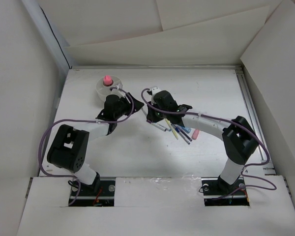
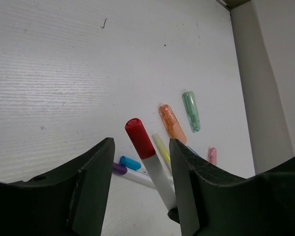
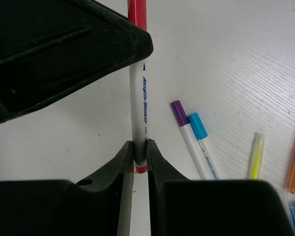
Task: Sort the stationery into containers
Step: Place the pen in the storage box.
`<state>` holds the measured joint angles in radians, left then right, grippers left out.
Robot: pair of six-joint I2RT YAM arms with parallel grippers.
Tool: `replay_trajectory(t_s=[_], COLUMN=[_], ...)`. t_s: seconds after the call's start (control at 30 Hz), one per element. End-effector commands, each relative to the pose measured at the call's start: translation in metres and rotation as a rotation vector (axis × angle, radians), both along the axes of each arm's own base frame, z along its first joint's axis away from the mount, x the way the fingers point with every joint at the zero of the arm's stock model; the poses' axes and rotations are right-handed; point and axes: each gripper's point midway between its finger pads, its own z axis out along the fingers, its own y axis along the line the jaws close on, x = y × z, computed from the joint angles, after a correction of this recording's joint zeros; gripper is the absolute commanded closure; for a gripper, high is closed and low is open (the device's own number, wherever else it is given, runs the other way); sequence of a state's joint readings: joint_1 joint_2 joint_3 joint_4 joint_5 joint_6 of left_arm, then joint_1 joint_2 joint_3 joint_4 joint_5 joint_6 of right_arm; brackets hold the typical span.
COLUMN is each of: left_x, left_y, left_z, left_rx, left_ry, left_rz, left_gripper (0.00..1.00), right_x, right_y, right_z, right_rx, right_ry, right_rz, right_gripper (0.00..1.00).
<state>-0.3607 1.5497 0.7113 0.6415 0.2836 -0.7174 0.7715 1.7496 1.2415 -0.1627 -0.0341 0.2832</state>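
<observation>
My right gripper is shut on the lower end of a white marker with a red cap and holds it off the table. My left gripper is open, its jaws on either side of that marker; a gap shows beside the red cap. Loose stationery lies below on the table: purple-capped and blue-capped markers, a yellow pen, an orange stick, a green stick and a pink one. The round white container stands at the back left with a pink-capped glue stick in it.
Both grippers meet above the middle of the white table, just left of the stationery pile. White board walls enclose the table on the left, back and right. Purple cables loop over both arms.
</observation>
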Motion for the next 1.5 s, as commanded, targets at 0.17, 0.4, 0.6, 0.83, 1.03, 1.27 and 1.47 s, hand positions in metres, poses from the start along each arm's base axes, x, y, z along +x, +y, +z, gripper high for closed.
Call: replay_trajectory(t_s=[0.17, 0.4, 0.6, 0.83, 1.03, 1.27, 1.47], left_x=[0.008, 0.008, 0.004, 0.005, 0.019, 0.046, 0.076], left_y=[-0.008, -0.013, -0.015, -0.003, 0.013, 0.065, 0.130], left_z=[0.009, 0.010, 0.019, 0.034, 0.073, 0.151, 0.182], left_rx=[-0.038, -0.045, -0.049, -0.042, -0.019, 0.095, 0.136], left_ry=[-0.036, -0.031, -0.040, -0.060, -0.111, -0.232, -0.255], left_rz=[-0.017, -0.023, -0.033, 0.020, 0.114, 0.407, 0.634], left_gripper=[0.64, 0.85, 0.95, 1.00, 1.00, 0.95, 0.95], right_x=[-0.005, -0.005, -0.005, -0.009, -0.021, -0.031, -0.035], right_y=[0.013, 0.015, 0.017, 0.010, -0.011, -0.035, -0.044], right_z=[0.029, 0.031, 0.033, 0.059, 0.092, 0.110, 0.115], right_rx=[0.083, 0.094, 0.104, 0.141, 0.179, 0.201, 0.211], right_ry=[-0.073, -0.075, -0.078, -0.117, -0.186, -0.235, -0.249], right_rz=[0.043, 0.052, 0.059, 0.043, 0.010, -0.042, -0.067], right_gripper=[0.96, 0.96, 0.87, 0.52, 0.39, 0.38, 0.38])
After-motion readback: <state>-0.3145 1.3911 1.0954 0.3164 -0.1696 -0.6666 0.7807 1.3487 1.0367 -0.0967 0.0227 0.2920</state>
